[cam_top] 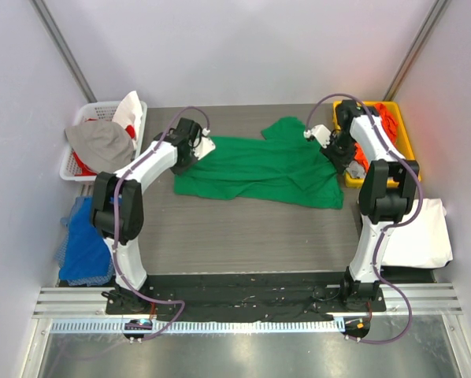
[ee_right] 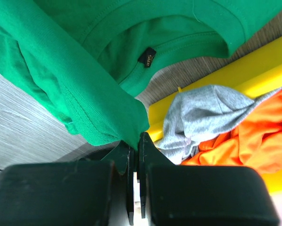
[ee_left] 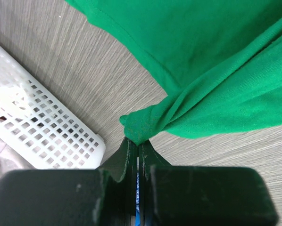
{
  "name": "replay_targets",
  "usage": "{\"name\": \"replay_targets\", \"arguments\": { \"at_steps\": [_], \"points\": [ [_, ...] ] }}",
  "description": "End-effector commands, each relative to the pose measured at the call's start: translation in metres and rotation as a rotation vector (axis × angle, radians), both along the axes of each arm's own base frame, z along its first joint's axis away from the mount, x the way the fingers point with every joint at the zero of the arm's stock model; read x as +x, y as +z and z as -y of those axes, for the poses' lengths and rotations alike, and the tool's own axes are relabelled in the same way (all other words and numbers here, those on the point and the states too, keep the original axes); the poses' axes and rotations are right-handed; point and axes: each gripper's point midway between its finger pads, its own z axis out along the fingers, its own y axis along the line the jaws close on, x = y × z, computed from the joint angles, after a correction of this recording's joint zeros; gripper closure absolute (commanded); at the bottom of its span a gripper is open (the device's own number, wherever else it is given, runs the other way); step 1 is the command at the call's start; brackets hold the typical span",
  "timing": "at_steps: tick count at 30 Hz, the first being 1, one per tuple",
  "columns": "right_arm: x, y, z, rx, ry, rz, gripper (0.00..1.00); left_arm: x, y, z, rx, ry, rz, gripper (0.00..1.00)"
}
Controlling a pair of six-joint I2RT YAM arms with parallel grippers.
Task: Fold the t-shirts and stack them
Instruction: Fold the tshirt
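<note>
A bright green t-shirt (cam_top: pixel 259 169) lies spread across the middle of the table, its collar toward the right. My left gripper (cam_top: pixel 198 148) is shut on a bunched left edge of the green t-shirt (ee_left: pixel 141 127). My right gripper (cam_top: pixel 330 150) is shut on the shirt's right edge near the collar (ee_right: pixel 108 127). An orange t-shirt (cam_top: pixel 389 118) sits crumpled in the yellow bin (cam_top: pixel 401 146), next to a grey garment (ee_right: pixel 202 113). A white t-shirt (cam_top: pixel 420 232) lies on the table's right edge.
A white perforated basket (cam_top: pixel 82 165) with grey and red clothes stands at the back left; its corner (ee_left: pixel 84 150) is close to my left gripper. Blue cloth (cam_top: pixel 86 240) lies at the table's front left. The yellow bin wall (ee_right: pixel 244 70) is right beside my right gripper.
</note>
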Motion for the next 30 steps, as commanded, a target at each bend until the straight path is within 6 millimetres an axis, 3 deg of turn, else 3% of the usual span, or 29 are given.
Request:
{"name": "replay_targets", "arguments": {
  "at_steps": [1,7,9,14,18,24,30],
  "points": [
    [0.011,0.003,-0.006,0.019,-0.002,0.029,0.99,0.01,0.008,0.001,-0.007,-0.009,0.024,1.0],
    [0.015,-0.005,-0.007,0.027,-0.013,0.025,0.99,0.011,0.004,0.002,-0.006,-0.011,0.016,1.0],
    [0.019,-0.006,-0.018,0.027,0.008,0.034,0.98,0.012,0.004,0.003,-0.006,-0.009,0.02,1.0],
    [0.026,-0.005,-0.022,0.034,0.005,0.051,0.95,0.017,0.001,0.003,0.0,-0.001,0.028,1.0],
    [0.032,-0.002,-0.022,0.033,0.0,0.077,0.92,0.028,0.002,0.005,-0.014,0.016,0.074,0.89],
    [0.04,0.002,-0.021,0.027,-0.013,0.109,0.88,0.043,0.003,0.006,-0.02,0.051,0.143,0.83],
    [0.05,0.001,-0.015,0.003,-0.035,0.133,0.81,0.06,0.01,0.001,0.0,0.098,0.233,0.7]
  ]
}}
